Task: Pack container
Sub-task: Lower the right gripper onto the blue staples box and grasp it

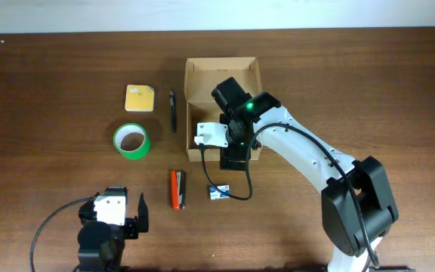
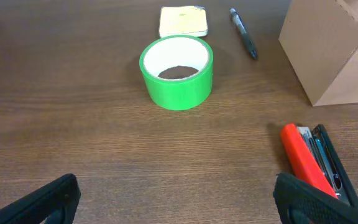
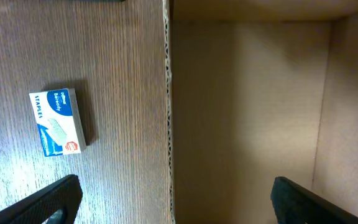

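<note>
Right gripper [image 3: 176, 198] spread wide, empty, over the container [image 3: 247, 93] wall.
Left gripper [image 2: 176, 200] likewise released, holding nothing, low over the brown wooden table [image 2: 73, 124].

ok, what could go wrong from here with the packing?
1. The open right gripper hangs over a wall of the tan-brown cardboard box, one finger each side; going down could catch or crush that wall.
2. The small blue-and-white staples box lies close outside that wall, so a grasp there may bump it.
3. The red-and-black stapler lies just ahead of one finger of the open left gripper; an advance could shove it.
</note>
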`<action>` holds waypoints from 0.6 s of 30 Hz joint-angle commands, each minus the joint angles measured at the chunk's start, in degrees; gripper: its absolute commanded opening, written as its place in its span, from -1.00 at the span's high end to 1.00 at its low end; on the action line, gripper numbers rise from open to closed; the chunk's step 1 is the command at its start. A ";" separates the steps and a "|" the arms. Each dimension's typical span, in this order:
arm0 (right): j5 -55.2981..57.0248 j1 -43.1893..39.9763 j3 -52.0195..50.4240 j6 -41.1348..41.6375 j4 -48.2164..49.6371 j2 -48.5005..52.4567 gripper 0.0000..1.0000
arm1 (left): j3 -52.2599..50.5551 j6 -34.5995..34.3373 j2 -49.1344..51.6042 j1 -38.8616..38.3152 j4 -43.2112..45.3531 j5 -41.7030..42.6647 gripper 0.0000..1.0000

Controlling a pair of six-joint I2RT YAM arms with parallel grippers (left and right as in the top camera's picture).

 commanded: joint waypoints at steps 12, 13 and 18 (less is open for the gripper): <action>-3.02 0.33 13.20 2.89 -18.56 -9.38 -0.98 | -0.15 -0.33 -0.59 0.39 0.28 -0.44 -0.99; -5.20 0.33 13.25 2.89 -20.70 -10.47 -0.99 | -0.15 -0.33 -0.59 0.39 0.28 -0.44 -0.99; -9.88 2.86 11.98 3.10 -28.20 -15.63 -0.98 | -0.15 -0.33 -0.59 0.39 0.28 -0.44 -0.99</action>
